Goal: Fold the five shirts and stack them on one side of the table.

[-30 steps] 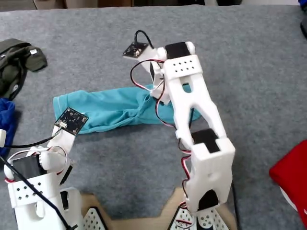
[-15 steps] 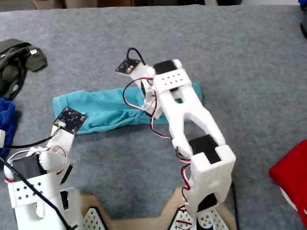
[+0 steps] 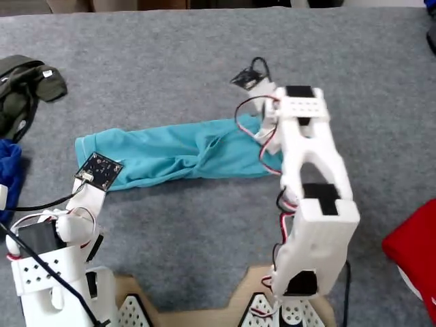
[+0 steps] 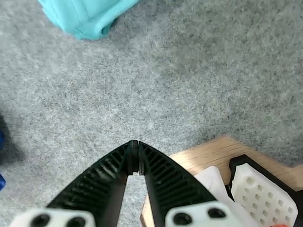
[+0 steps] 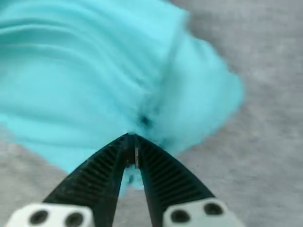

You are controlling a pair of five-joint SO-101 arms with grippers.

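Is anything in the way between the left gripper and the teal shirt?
Nothing visible. Bare grey table lies between the shut left gripper and the teal shirt's near end. The blue shirt sits off to one side, at the table's edge.

No legible text, numbers or signs, white tag [image 3: 48, 73] on the dark green garment [image 3: 24, 88] too small to read

grey felt table [image 3: 150, 54]; wooden base board [image 3: 197, 317].
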